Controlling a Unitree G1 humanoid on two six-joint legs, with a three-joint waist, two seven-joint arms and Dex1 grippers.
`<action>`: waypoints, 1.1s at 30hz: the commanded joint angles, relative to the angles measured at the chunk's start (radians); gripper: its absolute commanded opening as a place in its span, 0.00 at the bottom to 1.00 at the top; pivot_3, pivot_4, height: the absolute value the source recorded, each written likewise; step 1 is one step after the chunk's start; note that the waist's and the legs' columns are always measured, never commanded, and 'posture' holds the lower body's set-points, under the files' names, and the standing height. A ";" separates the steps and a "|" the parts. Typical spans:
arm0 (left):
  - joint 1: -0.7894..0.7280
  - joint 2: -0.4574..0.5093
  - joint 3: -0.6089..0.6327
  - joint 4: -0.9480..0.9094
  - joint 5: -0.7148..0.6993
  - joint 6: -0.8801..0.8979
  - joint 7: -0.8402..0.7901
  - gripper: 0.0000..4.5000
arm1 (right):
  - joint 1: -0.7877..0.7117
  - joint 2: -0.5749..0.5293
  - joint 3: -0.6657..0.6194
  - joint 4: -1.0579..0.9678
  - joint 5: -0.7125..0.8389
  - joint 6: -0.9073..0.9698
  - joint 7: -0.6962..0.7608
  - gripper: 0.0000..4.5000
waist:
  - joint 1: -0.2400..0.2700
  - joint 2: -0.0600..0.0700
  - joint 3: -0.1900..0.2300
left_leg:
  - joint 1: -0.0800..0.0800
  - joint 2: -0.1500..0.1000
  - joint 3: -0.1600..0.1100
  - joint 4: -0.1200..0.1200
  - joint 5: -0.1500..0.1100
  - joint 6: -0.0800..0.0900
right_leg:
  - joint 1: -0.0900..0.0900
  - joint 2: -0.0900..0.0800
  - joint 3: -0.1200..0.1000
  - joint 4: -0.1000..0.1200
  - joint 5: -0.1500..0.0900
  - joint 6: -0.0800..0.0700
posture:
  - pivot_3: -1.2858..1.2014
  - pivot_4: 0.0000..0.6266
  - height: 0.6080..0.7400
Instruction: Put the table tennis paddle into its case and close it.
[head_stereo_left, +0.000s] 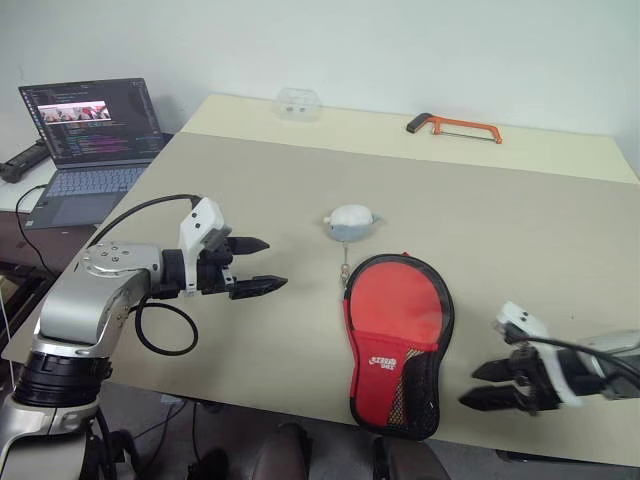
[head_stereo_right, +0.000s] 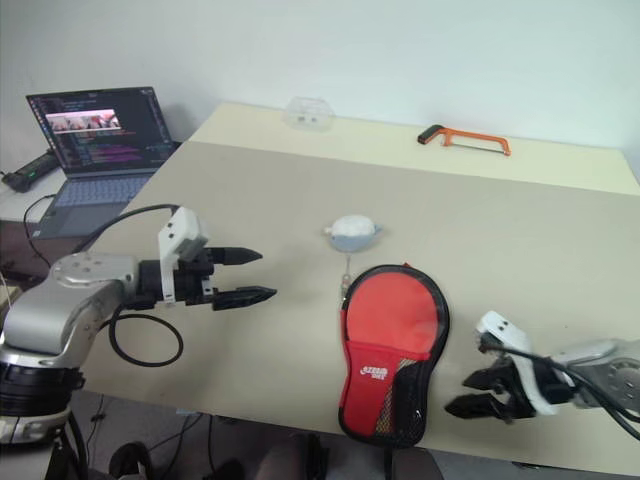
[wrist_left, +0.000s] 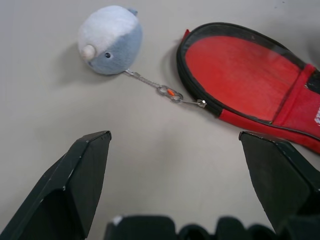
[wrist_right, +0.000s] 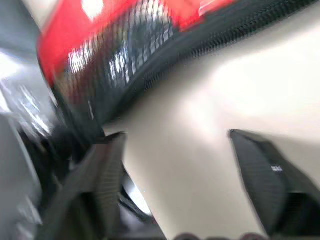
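The case (head_stereo_left: 398, 330) lies flat near the table's front edge, red side up. Its white logo and black mesh pocket are at the near end, and a black zipper rim runs round it. A chain (wrist_left: 165, 91) leads from the rim to the grey plush charm (head_stereo_left: 350, 222) just beyond it. The table tennis paddle is hidden. My left gripper (head_stereo_left: 275, 264) hovers open to the left of the case, pointing toward it with nothing between its fingers. To the right of the case's near end my right gripper (head_stereo_left: 468, 388) is open and empty, with the mesh pocket (wrist_right: 125, 55) close in front of it.
An open laptop (head_stereo_left: 90, 140) stands on a side table at the far left. At the table's back lie an orange hacksaw (head_stereo_left: 455, 127) and a clear plastic container (head_stereo_left: 298, 102). The table's front edge (head_stereo_left: 300, 415) runs just below the case.
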 joint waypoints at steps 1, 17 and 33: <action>-0.064 -0.021 0.019 0.025 0.014 -0.041 0.033 1.00 | -0.036 -0.040 -0.078 0.009 -0.142 -0.213 0.164 0.99 | 0.000 -0.001 0.000 | 0.000 0.000 0.000 0.000 0.000 0.000 | 0.000 0.000 0.000 0.001 0.000 0.000 | 0.52 0.24 1.00; -0.517 -0.322 -0.161 0.557 0.216 -0.259 0.099 1.00 | -0.310 0.820 0.168 0.178 -0.520 -0.431 -0.371 0.99 | 0.024 -0.004 0.000 | -0.008 -0.001 -0.005 0.016 0.002 -0.003 | -0.002 0.001 -0.003 0.009 0.001 0.000 | 0.52 0.24 1.00; -0.839 -0.546 -0.280 1.324 0.538 -0.642 0.132 1.00 | -0.229 0.895 0.255 0.252 -0.632 -0.441 -0.298 0.99 | 0.001 -0.004 0.000 | -0.005 -0.001 -0.006 0.016 0.000 0.000 | -0.002 0.005 -0.002 0.015 0.001 0.000 | 0.52 0.24 1.00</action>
